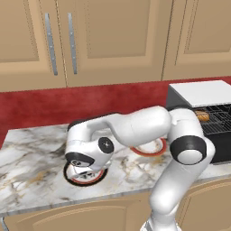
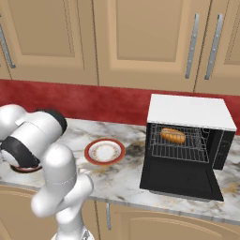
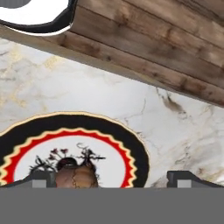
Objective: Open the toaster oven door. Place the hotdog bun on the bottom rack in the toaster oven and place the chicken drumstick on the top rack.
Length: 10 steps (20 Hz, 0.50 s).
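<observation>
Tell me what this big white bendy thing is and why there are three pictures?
It's a robot arm in a pretend kitchen. Two pictures come from cameras behind it, one on each side. The third looks out from its hand. Its tool is open, holding nothing, right above a chicken drumstick on a black-rimmed plate. Another plate sits on the counter. The toaster oven has its toaster oven door folded down, and the hotdog bun lies on a rack inside.
</observation>
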Motion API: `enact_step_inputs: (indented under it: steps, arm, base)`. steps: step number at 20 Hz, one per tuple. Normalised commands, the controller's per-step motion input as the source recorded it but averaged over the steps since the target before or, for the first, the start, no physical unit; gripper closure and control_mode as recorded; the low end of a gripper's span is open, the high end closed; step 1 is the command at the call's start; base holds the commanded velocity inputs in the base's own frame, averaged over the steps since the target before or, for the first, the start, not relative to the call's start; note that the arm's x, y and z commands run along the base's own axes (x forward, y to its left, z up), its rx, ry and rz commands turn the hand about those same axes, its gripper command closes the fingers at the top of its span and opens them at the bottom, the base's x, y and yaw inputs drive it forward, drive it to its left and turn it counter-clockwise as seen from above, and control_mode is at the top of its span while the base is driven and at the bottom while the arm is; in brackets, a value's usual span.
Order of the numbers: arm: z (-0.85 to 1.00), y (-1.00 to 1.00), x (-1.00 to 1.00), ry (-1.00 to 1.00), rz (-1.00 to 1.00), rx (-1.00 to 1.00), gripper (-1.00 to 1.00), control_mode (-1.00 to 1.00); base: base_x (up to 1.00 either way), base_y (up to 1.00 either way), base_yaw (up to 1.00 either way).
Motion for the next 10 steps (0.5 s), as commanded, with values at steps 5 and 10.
enact_step_inputs:
  steps: [5,10]
  arm:
    - [0.67,0.03,0.09,0.14,-0.24,-0.15,-1.0,-1.0]
    - [0.68,0.0,0.02,0.1,-0.19,-0.16,-1.0,-1.0]
  base:
    - [0.0,0.0,0.0]
    - [0.0,0.0,0.0]
